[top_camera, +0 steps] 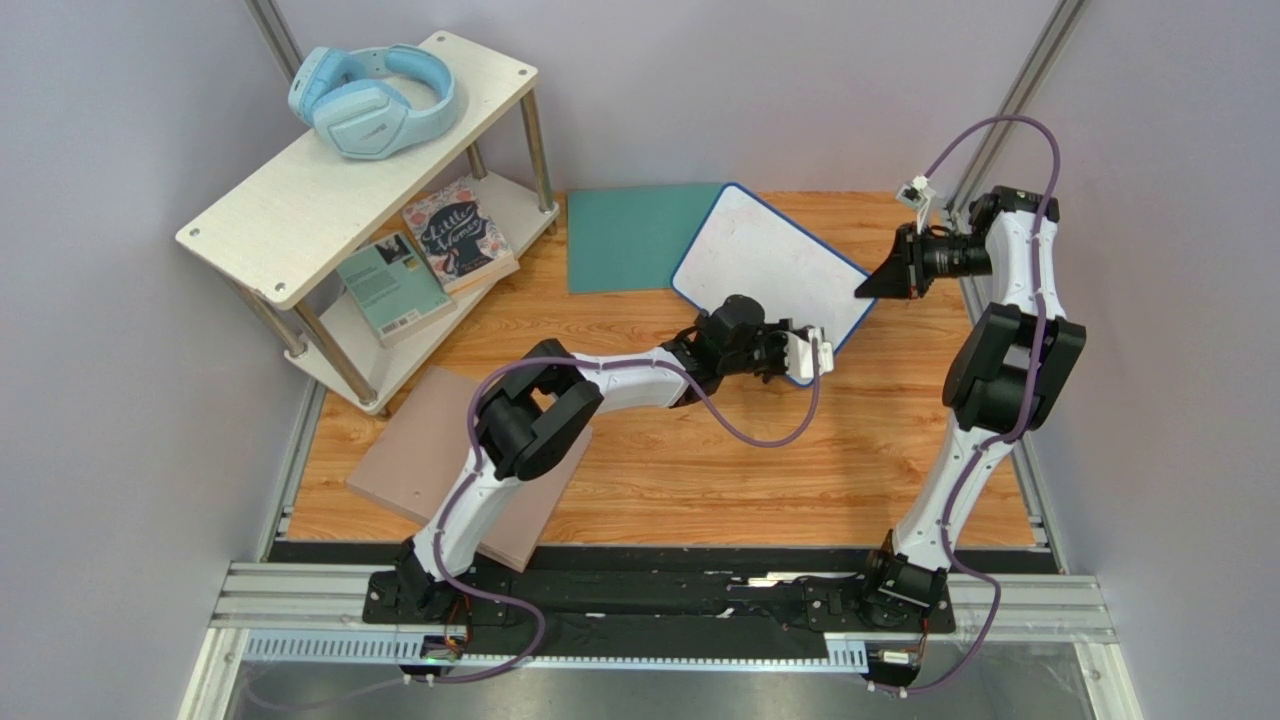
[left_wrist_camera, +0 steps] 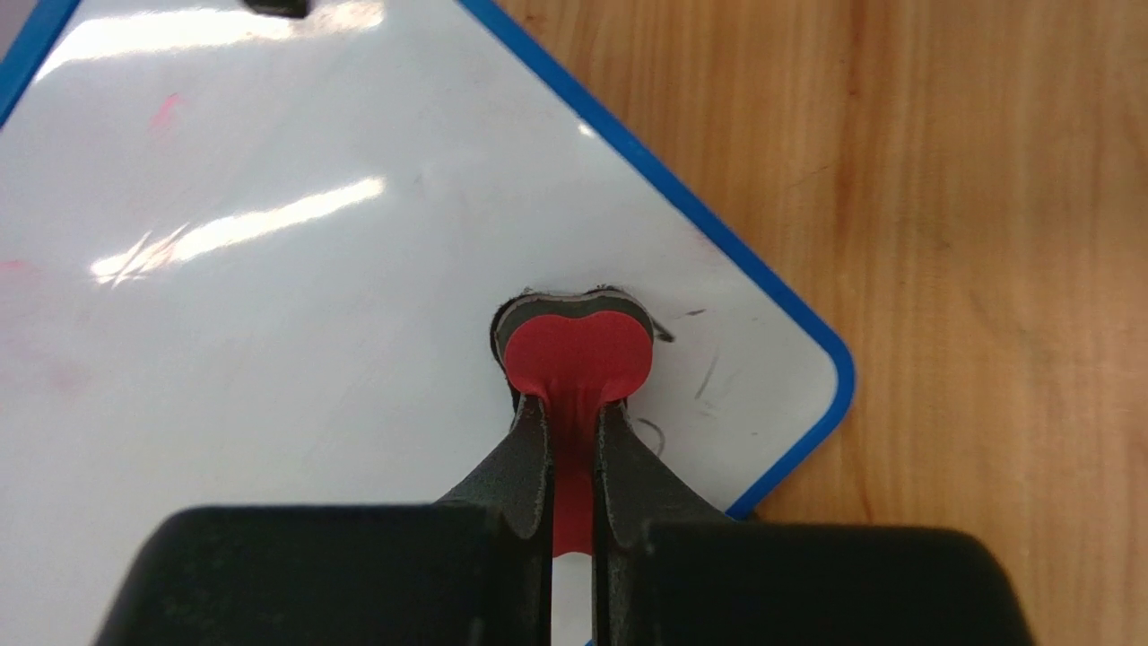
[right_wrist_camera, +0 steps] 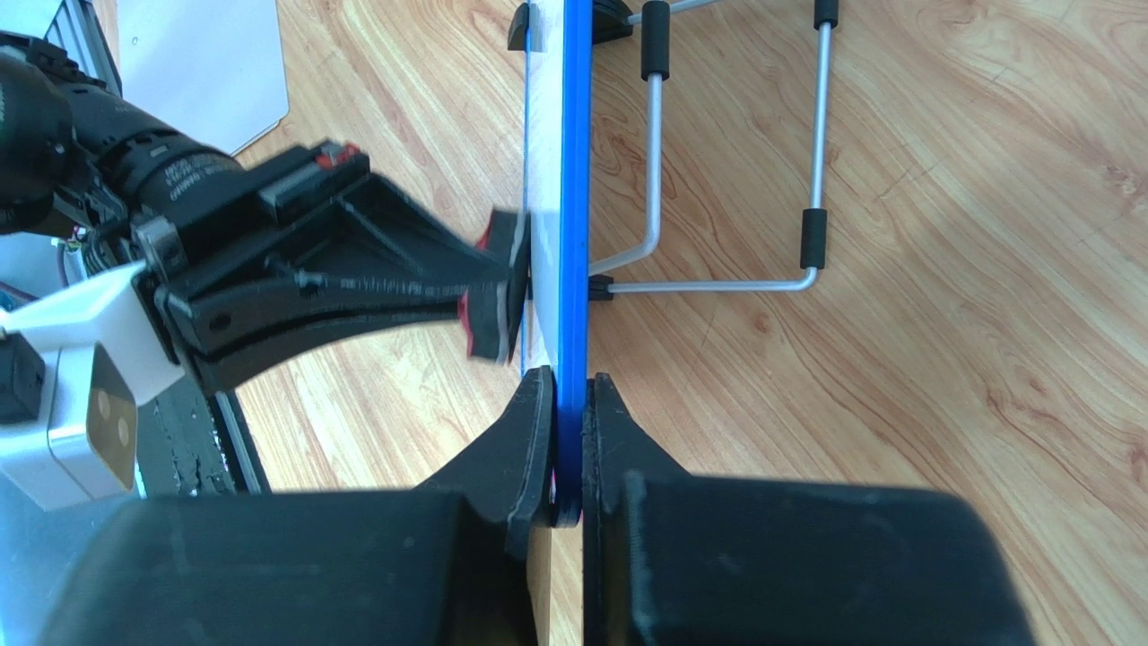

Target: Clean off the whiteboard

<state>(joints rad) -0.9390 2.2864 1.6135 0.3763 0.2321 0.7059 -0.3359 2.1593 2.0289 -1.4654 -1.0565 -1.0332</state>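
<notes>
The whiteboard [top_camera: 771, 264], white with a thin blue frame, stands tilted on the wooden table. My right gripper [top_camera: 881, 282] is shut on its right edge [right_wrist_camera: 574, 202], one finger on each face. My left gripper [top_camera: 819, 357] is shut on a red eraser [left_wrist_camera: 577, 353] with a dark felt pad. The pad presses against the board face [left_wrist_camera: 270, 337] near its lower right corner. Faint dark marks [left_wrist_camera: 706, 374] sit just right of the eraser. Faint pink smudges show at the left. The eraser also shows in the right wrist view [right_wrist_camera: 493, 294], touching the board.
A teal mat [top_camera: 631, 233] lies behind the board. A pinkish-tan board [top_camera: 428, 450] lies at the near left. A white shelf [top_camera: 353, 165] at the far left carries blue headphones [top_camera: 371, 99] and books [top_camera: 428, 255]. The board's wire stand [right_wrist_camera: 735, 162] rests on the wood.
</notes>
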